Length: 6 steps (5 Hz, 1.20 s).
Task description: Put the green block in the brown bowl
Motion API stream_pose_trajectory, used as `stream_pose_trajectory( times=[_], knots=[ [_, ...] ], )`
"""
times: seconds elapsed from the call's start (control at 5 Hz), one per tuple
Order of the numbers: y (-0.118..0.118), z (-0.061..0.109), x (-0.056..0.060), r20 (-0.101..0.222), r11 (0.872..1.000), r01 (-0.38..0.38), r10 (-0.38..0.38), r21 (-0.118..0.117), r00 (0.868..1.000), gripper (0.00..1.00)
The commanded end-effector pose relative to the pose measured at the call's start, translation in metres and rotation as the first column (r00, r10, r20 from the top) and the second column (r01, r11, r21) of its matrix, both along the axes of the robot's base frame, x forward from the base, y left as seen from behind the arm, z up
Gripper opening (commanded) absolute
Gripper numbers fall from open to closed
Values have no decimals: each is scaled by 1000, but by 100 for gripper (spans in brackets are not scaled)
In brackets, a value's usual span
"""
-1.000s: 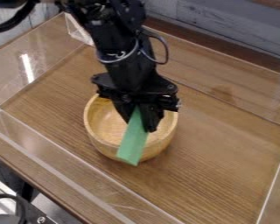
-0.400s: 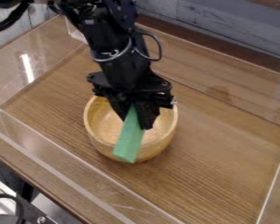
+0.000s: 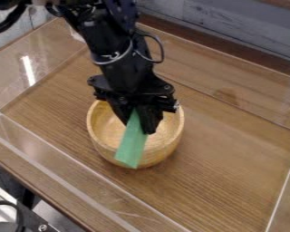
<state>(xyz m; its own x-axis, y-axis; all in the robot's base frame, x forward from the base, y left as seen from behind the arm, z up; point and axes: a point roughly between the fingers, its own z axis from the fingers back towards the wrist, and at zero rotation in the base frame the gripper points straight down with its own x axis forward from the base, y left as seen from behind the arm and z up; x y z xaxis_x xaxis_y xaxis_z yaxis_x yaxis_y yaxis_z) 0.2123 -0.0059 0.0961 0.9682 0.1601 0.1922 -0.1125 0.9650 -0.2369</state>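
Note:
The brown bowl (image 3: 106, 138) sits on the wooden table, near the middle of the view. My black gripper (image 3: 142, 113) hangs over the bowl, pointing steeply down, shut on the upper end of the green block (image 3: 135, 143). The long flat bar slants down and toward the front; its lower end lies over the bowl's front rim and covers part of it. Whether the bar touches the rim I cannot tell. The arm hides the bowl's back wall.
Clear plastic walls (image 3: 26, 63) ring the wooden table (image 3: 220, 136). A grey plank wall (image 3: 232, 27) stands behind. Cables and dark gear (image 3: 8, 213) show at the bottom left, below the table's edge.
The arm, with the green block in its grip, has drifted slightly to the left over the bowl. The grip is unchanged.

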Motion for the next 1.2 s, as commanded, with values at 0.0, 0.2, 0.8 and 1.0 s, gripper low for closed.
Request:
stream_pose_trajectory(
  times=[0.0, 0.2, 0.8, 1.0],
  knots=[
    [2, 7, 5, 34, 1000, -5, 5, -2, 999, 0],
    [2, 8, 5, 35, 1000, -7, 7, -5, 999, 0],
    [3, 9, 4, 40, 1000, -13, 14, -15, 999, 0],
    [3, 9, 4, 41, 1000, -15, 16, -18, 999, 0]
  ],
)
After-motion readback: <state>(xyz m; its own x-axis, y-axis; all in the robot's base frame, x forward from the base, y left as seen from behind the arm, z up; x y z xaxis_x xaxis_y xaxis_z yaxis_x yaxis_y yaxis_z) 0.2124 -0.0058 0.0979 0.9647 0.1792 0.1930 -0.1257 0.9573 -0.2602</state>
